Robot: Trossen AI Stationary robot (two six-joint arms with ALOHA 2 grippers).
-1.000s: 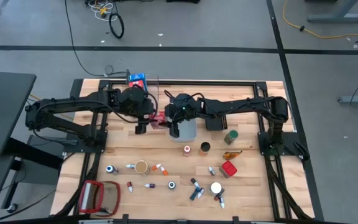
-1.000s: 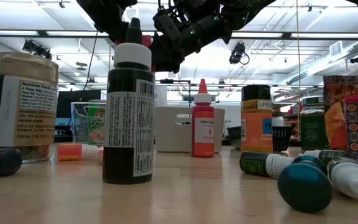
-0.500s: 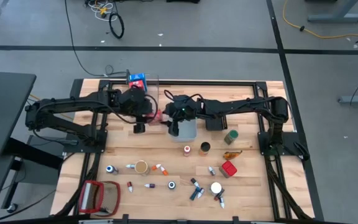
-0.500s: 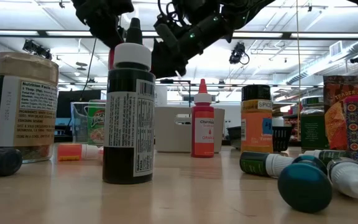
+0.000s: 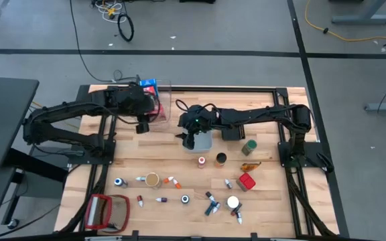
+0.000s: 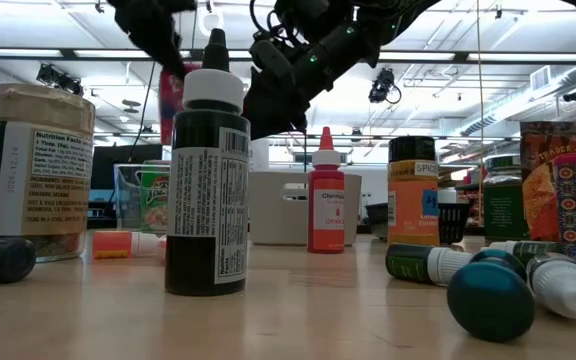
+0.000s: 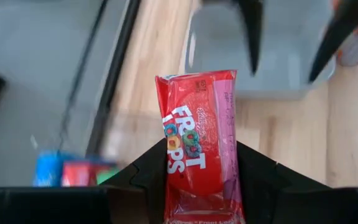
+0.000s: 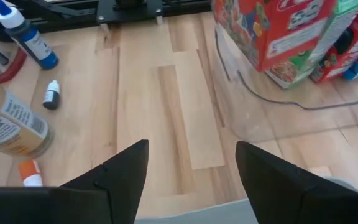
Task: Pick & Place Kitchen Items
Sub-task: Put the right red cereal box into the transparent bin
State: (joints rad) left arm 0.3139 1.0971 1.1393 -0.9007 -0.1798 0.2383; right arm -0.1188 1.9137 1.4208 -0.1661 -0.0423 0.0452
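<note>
Left claw (image 7: 197,186) grips a red Froot Loops carton (image 7: 196,134); right claw (image 8: 191,163) gapes empty beside the clear bin (image 8: 272,93).

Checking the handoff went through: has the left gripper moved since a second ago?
Yes. Shut on the red Froot Loops carton, the left gripper has pulled away from the grey bin toward the clear bin at the table's far edge.
</note>
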